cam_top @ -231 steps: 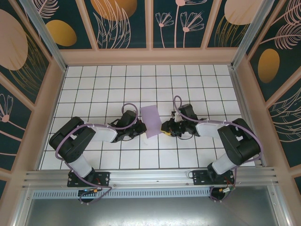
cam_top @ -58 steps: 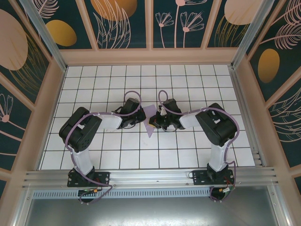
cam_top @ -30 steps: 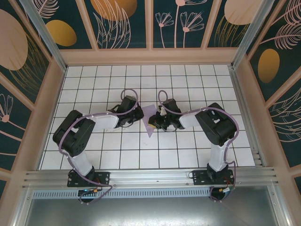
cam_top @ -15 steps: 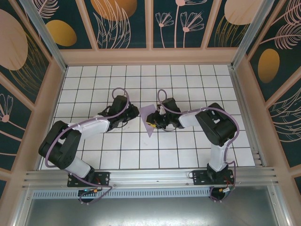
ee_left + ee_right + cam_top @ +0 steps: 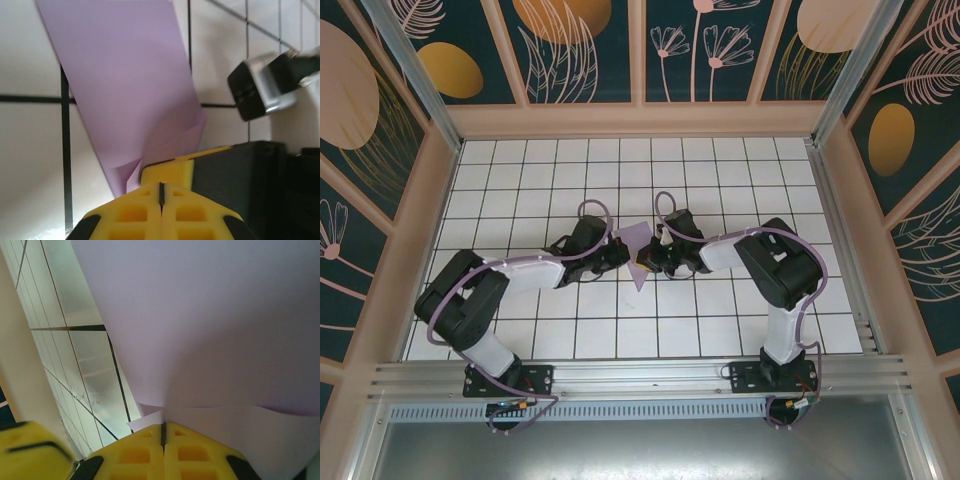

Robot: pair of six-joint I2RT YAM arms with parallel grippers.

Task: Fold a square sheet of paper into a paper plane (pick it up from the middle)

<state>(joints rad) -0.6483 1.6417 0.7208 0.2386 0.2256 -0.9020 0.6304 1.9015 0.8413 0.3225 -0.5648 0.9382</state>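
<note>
Lavender paper point(image 5: 638, 246) is folded, tapering to a point at 6 o'clock. Only the right gripper point(image 5: 163, 427) is clamped on it.

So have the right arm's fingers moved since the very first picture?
Yes. The right fingers slid left toward the table's middle, crossing a black grid line, and now clamp the paper they earlier sat beside.

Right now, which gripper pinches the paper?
The right gripper: the left one holds no paper; at the right gripper it spreads wide.
</note>
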